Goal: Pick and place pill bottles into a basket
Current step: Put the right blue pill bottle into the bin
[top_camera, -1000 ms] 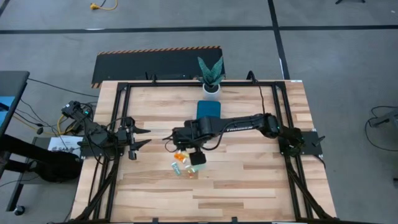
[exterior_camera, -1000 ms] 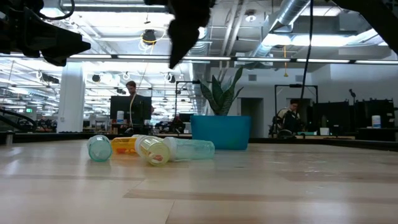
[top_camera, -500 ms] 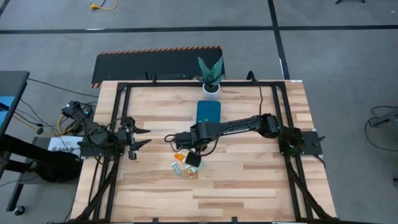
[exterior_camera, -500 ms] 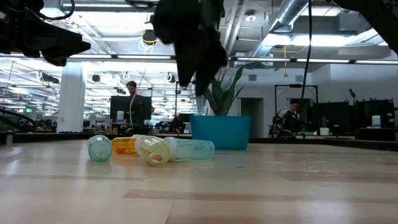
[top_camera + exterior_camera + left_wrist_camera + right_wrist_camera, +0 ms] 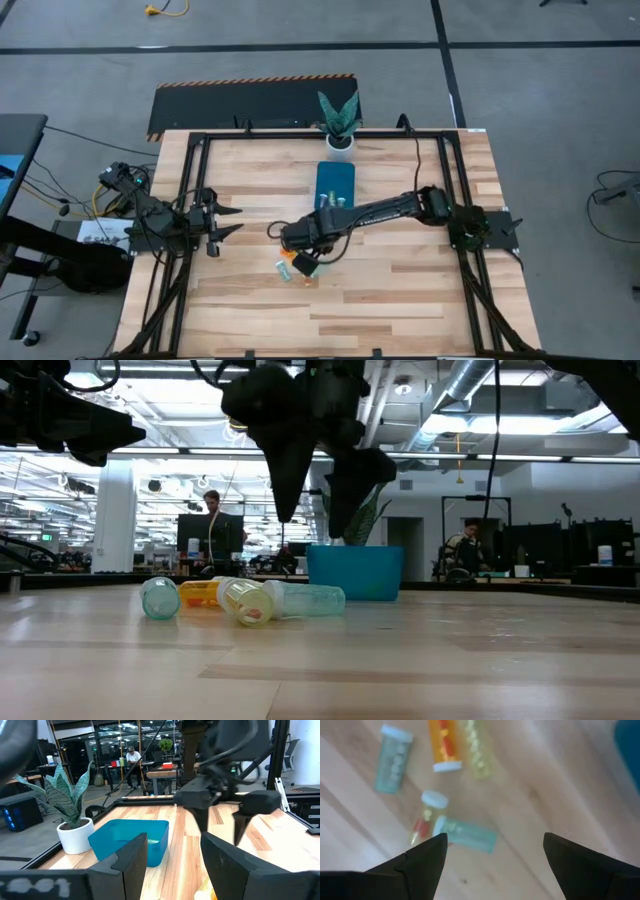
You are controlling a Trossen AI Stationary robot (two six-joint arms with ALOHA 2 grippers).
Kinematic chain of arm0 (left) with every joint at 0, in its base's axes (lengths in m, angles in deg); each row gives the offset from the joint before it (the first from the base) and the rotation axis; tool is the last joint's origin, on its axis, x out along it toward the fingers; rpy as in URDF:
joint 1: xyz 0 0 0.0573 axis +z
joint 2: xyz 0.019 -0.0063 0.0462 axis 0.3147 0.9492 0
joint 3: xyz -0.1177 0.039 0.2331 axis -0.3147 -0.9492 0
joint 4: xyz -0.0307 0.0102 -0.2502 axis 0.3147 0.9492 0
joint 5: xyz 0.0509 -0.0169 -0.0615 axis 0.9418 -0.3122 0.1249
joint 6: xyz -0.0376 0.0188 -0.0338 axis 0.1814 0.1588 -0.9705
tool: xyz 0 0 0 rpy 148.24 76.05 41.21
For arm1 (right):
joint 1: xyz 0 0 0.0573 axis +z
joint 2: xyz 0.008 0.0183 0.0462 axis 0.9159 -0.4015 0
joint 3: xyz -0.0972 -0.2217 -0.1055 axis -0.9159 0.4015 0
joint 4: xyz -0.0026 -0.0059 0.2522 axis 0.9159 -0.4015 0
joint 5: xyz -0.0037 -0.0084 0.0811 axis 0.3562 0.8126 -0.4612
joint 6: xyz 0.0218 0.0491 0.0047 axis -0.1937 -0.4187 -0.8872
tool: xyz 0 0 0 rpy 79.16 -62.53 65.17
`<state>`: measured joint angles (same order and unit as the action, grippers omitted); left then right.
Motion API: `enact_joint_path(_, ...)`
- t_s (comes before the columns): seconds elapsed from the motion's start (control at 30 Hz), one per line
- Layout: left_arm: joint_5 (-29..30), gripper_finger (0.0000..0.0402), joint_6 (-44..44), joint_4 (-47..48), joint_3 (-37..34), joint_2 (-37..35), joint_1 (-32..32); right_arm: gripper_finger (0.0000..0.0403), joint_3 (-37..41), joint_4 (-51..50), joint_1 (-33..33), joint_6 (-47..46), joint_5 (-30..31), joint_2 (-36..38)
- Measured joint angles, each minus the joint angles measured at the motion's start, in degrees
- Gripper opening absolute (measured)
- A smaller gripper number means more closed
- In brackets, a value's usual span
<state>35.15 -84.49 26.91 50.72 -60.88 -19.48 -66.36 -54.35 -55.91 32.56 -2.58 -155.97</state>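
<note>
The right end effector (image 5: 312,525) hangs with its two dark fingers spread wide and empty above a cluster of small translucent pill bottles (image 5: 447,795) in orange, yellow and green, lying on their sides on the pale wooden tabletop (image 5: 400,290). The teal-blue low-walled plastic basket (image 5: 335,182) sits just beyond, well apart from the bottles. The left end effector (image 5: 228,221), narrowly parted, waits at the table's left. No writing is legible.

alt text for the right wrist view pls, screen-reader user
Five pill bottles lie on their sides on a wooden table, seen from above between the right gripper's open, empty jaws. Colours are teal, orange and yellow, with pale caps.
</note>
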Motion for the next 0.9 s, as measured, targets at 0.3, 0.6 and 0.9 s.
enact_joint_path(0.3,-0.01,0.0175,0.00,0.00,0.00,-0.01,0.00,0.0322,-0.02,1.12,4.25,-3.24,2.24,0.00)
enact_joint_path(0.6,-0.01,0.0175,0.00,0.00,0.00,0.01,0.00,0.0327,-0.02,0.77,5.72,-8.81,2.77,0.00)
enact_joint_path(0.9,0.00,0.0175,0.00,0.00,0.01,0.02,0.01,0.0383,-0.04,1.45,5.70,-10.77,4.08,0.00)
